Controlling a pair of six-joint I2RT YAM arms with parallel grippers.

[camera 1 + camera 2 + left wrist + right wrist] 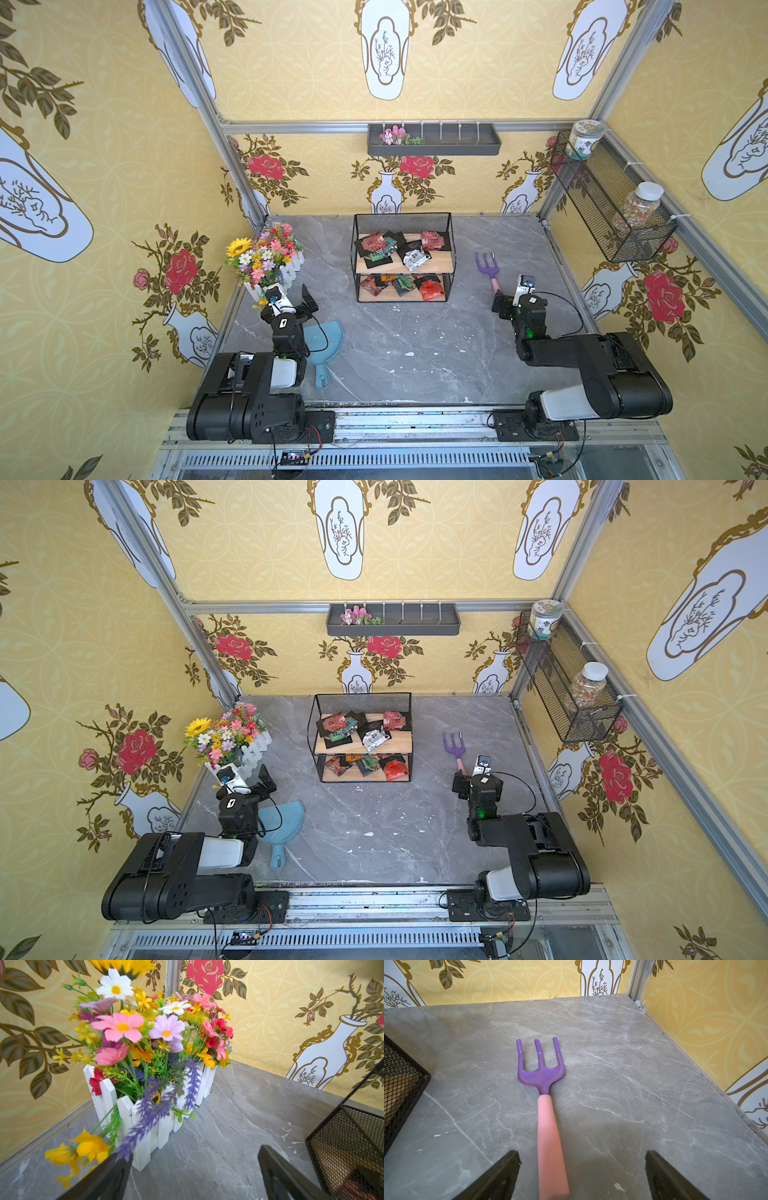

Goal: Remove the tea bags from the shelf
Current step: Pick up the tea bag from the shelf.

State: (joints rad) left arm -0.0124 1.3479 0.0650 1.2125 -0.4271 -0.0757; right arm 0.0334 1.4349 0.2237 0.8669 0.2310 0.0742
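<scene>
Evidently unstarted: tea bags (415, 258), seemingly a dozen, crowd the shelf (402, 224), while left tool (193, 1159) and right tool (583, 1155) sit spread and empty, flanking it for access.

The blocky black left arm (249, 399) and right arm (623, 370) each wear one white shell — thin black cables, green lights; the left gripper (195, 1167) and right gripper (582, 1153) have flat black fingers.

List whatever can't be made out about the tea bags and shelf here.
- Small foil tea bags: labels too small to read in both top views.
- Lower-tier tea bags: partly hidden under the upper wooden board; count unclear.
- Two-tier black wire shelf: cut off by the left wrist view's edge, contents blurred behind mesh.
</scene>
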